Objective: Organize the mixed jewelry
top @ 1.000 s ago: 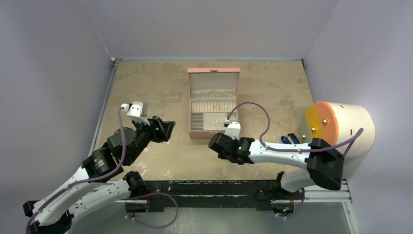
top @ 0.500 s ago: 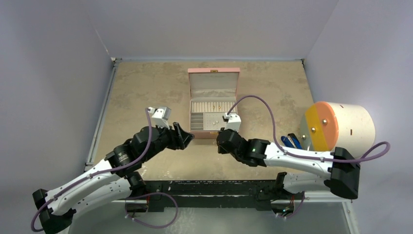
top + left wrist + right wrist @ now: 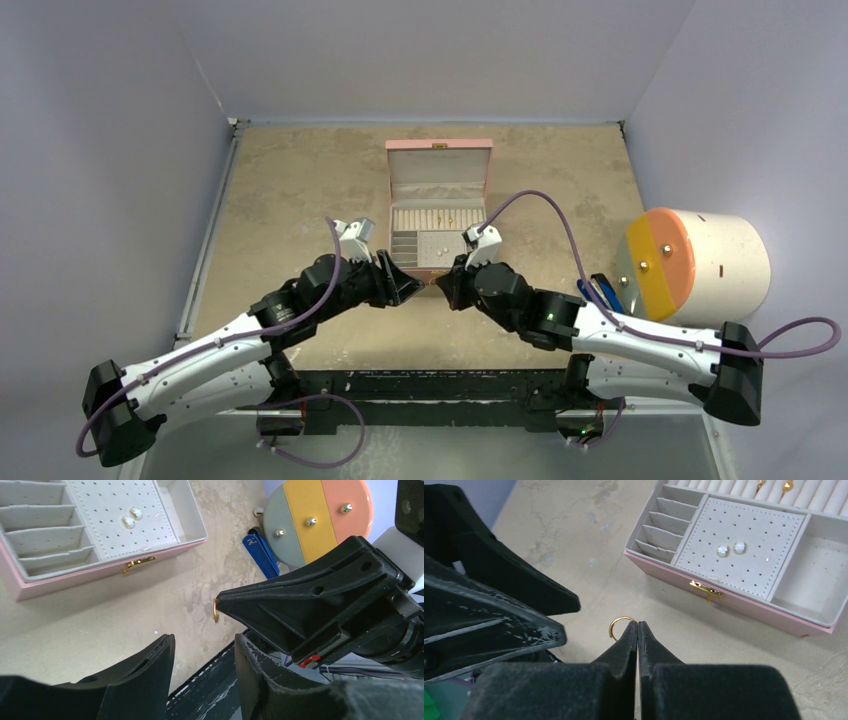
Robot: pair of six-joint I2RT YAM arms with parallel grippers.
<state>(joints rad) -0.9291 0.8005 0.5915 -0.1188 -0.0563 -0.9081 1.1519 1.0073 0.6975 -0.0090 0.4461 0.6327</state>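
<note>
Right wrist view: your right fingers (image 3: 626, 647) are pressed together, pinching a gold ring (image 3: 622, 626) above the tabletop (image 3: 574, 530), at 8 o'clock of the pink box (image 3: 744, 606). Your left fingers (image 3: 150, 667) stand spread, facing it. Two pearl studs (image 3: 730, 548) and two gold pieces (image 3: 785, 486) already sit in the box; this ring is not yet placed.

Right gripper (image 3: 441, 284), gold ring (image 3: 622, 626) at its tip, blocks the left gripper's (image 3: 413, 290) spread jaws; pink box (image 3: 438, 150) beyond, bare surface (image 3: 290, 190) sideways.
</note>
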